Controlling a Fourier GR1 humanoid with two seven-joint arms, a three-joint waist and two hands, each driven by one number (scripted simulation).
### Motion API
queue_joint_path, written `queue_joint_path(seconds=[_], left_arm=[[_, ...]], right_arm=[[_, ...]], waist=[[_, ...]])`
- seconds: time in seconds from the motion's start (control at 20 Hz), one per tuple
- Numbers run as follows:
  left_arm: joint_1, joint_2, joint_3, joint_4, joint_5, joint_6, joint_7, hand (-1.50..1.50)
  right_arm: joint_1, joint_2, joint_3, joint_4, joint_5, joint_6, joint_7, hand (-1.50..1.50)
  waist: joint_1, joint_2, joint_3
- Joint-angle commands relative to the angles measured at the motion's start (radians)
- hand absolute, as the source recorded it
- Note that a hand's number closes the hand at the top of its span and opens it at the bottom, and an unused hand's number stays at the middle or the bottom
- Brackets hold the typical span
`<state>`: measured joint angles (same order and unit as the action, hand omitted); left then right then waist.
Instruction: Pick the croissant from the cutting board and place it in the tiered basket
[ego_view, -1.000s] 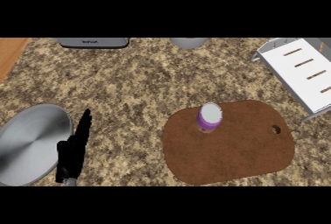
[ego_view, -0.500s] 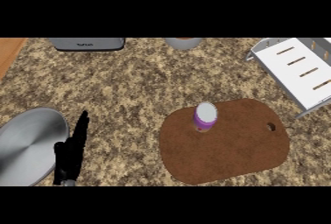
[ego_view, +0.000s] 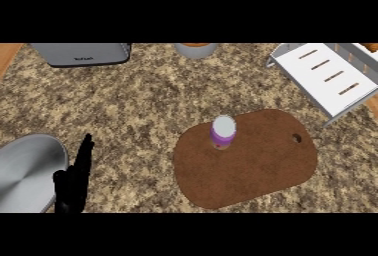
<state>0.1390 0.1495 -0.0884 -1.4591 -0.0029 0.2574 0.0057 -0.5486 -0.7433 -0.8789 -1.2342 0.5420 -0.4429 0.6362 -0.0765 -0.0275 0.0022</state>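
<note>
Head view, worktop (ego_view: 148, 115) of speckled stone. Landmark: brown cutting board (ego_view: 251, 170), rounded, hanging hole at its right end.

- Item on the board's upper left: a small upright container (ego_view: 223, 133), purple body, white top. No croissant can be made out on the board; a golden-brown pastry shows partly at the top right, in the tiered basket.
- Tiered basket (ego_view: 325, 75): white slatted shelf up and right of the board, tilted in view, near enough to suit a short carry.
- Left robot hand (ego_view: 74, 180): left of the board, well apart, fingers straight and pointing up, grasping nothing; judged resting.
- Right robot hand: not visible.
- Round metal lid or pan (ego_view: 26, 172): just left of that hand.
- Grey appliance (ego_view: 81, 54) and a bowl (ego_view: 196, 49): far edge, beyond the board.
</note>
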Motion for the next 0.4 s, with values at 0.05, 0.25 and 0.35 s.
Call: queue_joint_path(seconds=[0.05,0.25,0.35], left_arm=[[0.039,0.024,0.041,0.021,0.032,-0.018,0.007,0.00],[0.045,0.001,0.013,-0.003,0.015,-0.004,0.017,0.00],[0.064,-0.005,0.006,0.020,-0.006,0.007,-0.022,0.00]], right_arm=[[0.212,-0.023,-0.133,-0.260,-0.122,0.197,0.080,-1.50],[0.380,0.053,-0.281,-0.457,-0.257,0.336,0.105,-1.50],[0.454,0.093,-0.377,-0.517,-0.356,0.407,0.067,-1.50]], waist=[[-0.038,-0.003,-0.005],[-0.028,0.002,-0.003],[-0.033,0.003,-0.003]])
